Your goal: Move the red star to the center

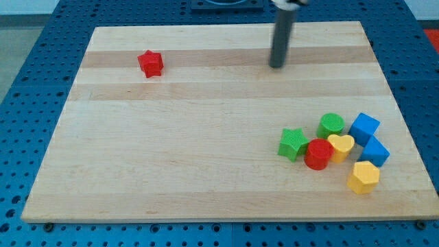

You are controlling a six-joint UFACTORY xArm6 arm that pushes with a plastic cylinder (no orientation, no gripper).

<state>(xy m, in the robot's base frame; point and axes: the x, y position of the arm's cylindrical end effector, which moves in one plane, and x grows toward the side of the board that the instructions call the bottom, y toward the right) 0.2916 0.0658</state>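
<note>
Red star (150,64) sits near the board's top-left corner, close to the top edge, well apart from everything else. It is nowhere near the centre; the middle of the wooden board (206,137) is bare, so the task's move looks not yet begun as far as this view shows. My tip (276,66) stands near the top edge, right of the midline, well to the right of the star and not touching it or any block. No fingers on this rig: the arm ends in a plain rod, so there is nothing to open or close and nothing held. Toward the bottom-right corner lies a tight cluster: green star (293,143), red cylinder (318,154), green cylinder (331,125), yellow heart (341,146), a yellow hexagonal block (363,177), and two blue blocks (364,127) and (375,151). Judgement: remaining work is the whole job. The tip has to get round to the star's upper-left side, then push it down and right to mid-board. The cluster lies clear of that path.
</note>
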